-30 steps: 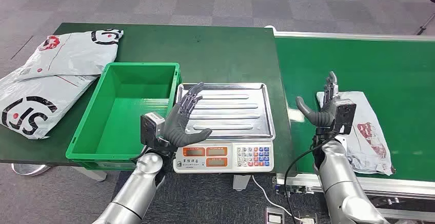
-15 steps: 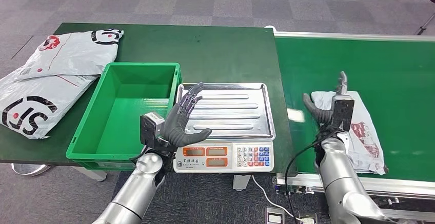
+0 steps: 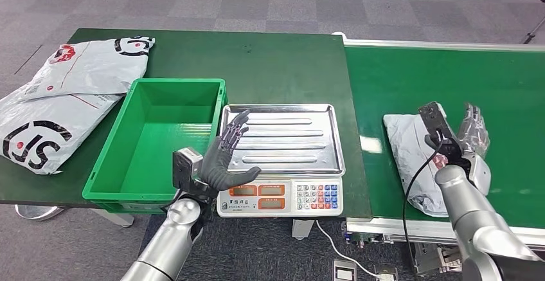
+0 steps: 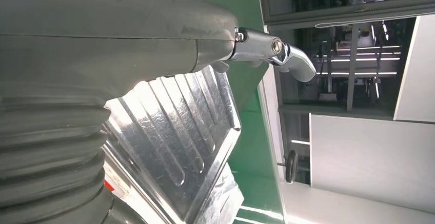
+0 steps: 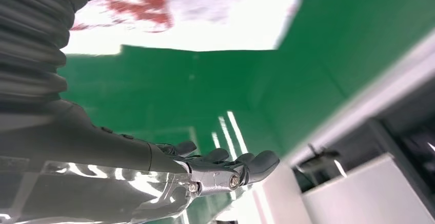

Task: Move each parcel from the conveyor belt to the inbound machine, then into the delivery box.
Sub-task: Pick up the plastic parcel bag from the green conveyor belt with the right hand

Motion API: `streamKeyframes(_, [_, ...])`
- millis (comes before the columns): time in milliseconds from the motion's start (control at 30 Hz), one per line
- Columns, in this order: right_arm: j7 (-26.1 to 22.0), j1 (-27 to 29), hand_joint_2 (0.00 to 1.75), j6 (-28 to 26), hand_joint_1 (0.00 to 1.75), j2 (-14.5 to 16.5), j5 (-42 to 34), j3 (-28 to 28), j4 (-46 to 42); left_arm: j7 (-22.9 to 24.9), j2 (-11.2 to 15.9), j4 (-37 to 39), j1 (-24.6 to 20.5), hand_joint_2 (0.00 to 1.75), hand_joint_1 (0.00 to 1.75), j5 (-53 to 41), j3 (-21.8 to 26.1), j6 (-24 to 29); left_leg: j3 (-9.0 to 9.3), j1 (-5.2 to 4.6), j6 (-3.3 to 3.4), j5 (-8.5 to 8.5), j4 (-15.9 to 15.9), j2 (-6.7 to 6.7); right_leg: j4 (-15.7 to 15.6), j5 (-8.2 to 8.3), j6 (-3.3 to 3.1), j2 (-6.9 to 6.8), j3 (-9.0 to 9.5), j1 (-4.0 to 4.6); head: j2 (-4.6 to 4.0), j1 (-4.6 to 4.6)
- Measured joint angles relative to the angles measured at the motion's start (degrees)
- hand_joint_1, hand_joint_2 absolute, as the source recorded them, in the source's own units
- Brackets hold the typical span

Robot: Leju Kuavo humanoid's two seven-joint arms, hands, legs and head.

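Note:
A grey-white parcel [image 3: 409,147] with red print lies on the green conveyor belt [image 3: 443,75] at its near edge. My right hand [image 3: 468,138] hovers over the parcel's right side, fingers spread and holding nothing. The right wrist view has the parcel [image 5: 215,14] at the top, clear of the outstretched fingers [image 5: 225,171]. The scale, the inbound machine [image 3: 281,159], stands mid-table with a bare steel tray [image 3: 283,136]. My left hand [image 3: 225,155] is raised over the scale's front left corner, open and holding nothing. The green delivery box [image 3: 160,136] beside the scale has nothing in it.
Two large grey courier bags [image 3: 61,98] lie on the dark green table [image 3: 276,62] left of the box. The scale's keypad and display [image 3: 283,196] face me at the table's front edge. Its power cable [image 3: 334,245] trails to the floor.
My right hand has swung from the parcel's left edge across to its right side. The parcel sits slightly further left. My left hand has dipped a little.

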Motion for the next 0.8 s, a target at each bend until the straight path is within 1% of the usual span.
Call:
streamKeyframes(67, [2.0, 0.4, 1.75, 3.5, 0.00, -0.8, 1.6, 0.8, 0.5, 0.0, 0.0, 0.0, 0.1, 1.75, 0.00, -0.1, 0.0, -0.1, 0.00, 0.01, 0.00, 0.00, 0.0, 0.02, 0.0, 0.00, 0.00, 0.02, 0.00, 0.01, 0.00, 0.01])
streamKeyframes(100, [3.1, 0.5, 1.75, 6.2, 0.00, -1.0, 2.4, 1.1, 0.7, 0.0, 0.0, 0.0, 0.1, 1.75, 0.00, -0.1, 0.0, -0.2, 0.00, 0.01, 0.00, 0.00, 0.0, 0.03, 0.0, 0.00, 0.00, 0.02, -0.01, 0.01, 0.00, 0.01])
streamKeyframes(200, [6.5, 0.9, 1.75, 16.5, 0.00, -1.5, 4.4, 2.2, 1.5, 0.0, 0.0, 0.1, 0.0, 1.75, 0.00, -0.3, 0.0, -0.4, 0.00, 0.01, 0.00, 0.00, 0.0, 0.04, 0.0, 0.00, 0.00, 0.03, -0.03, 0.01, 0.00, 0.00])
streamKeyframes(267, [7.7, 1.2, 1.75, 20.6, 0.00, -1.7, 5.1, 2.9, 2.1, 0.0, 0.0, 0.2, 0.0, 1.75, 0.00, -0.3, 0.0, -0.4, -0.01, 0.01, 0.00, 0.00, 0.0, 0.02, 0.0, 0.00, 0.00, 0.01, -0.02, 0.00, 0.00, 0.01])
streamKeyframes(367, [8.9, 1.5, 1.75, 23.6, 0.00, -2.0, 5.9, 3.7, 2.6, 0.0, 0.0, 0.5, -0.1, 1.75, 0.00, -0.3, 0.0, -0.4, -0.01, 0.01, 0.00, 0.00, 0.0, 0.02, 0.0, 0.00, 0.00, 0.02, -0.02, 0.00, 0.00, 0.01])
streamKeyframes(467, [11.6, 1.5, 1.75, 29.1, 0.00, -2.3, 8.2, 4.6, 3.0, 0.0, 0.0, 1.1, -0.6, 1.75, 0.00, 0.7, 0.6, -0.9, -0.01, 0.00, 0.00, 0.00, 0.0, 0.03, 0.0, 0.00, 0.00, 0.03, -0.02, 0.00, 0.00, 0.01])
streamKeyframes(533, [13.2, 1.6, 1.75, 31.7, 0.00, -2.6, 9.7, 5.1, 3.2, 0.0, 0.0, 1.6, -1.0, 1.75, 0.00, 1.6, 1.9, -1.7, -0.01, 0.00, 0.00, 0.00, 0.0, 0.03, 0.0, 0.00, 0.00, 0.03, -0.03, 0.00, 0.00, 0.00])
streamKeyframes(600, [14.3, 1.6, 1.75, 32.6, 0.00, -2.9, 10.8, 5.2, 3.3, 0.0, 0.0, 2.0, -1.4, 1.75, 0.00, 1.9, 3.2, -2.0, -0.01, 0.00, 0.00, 0.00, 0.0, 0.02, 0.0, 0.00, 0.00, 0.02, -0.02, 0.00, 0.00, -0.01])
streamKeyframes(767, [16.3, 1.2, 1.75, 32.9, 0.00, -3.8, 12.0, 5.3, 3.3, 0.0, 0.1, 2.6, -1.9, 1.75, 0.00, 1.8, 5.3, -2.0, 0.00, 0.00, 0.00, 0.00, 0.0, 0.02, 0.0, 0.00, 0.00, 0.02, 0.01, 0.00, 0.00, 0.00])
streamKeyframes(800, [16.6, 1.0, 1.75, 33.4, 0.44, -3.9, 12.1, 5.3, 3.4, 0.0, 0.1, 2.7, -2.0, 1.75, 0.00, 1.8, 5.6, -2.0, 0.00, 0.00, 0.00, 0.00, 0.0, 0.03, 0.0, 0.00, 0.00, 0.02, 0.01, 0.00, 0.00, 0.00])
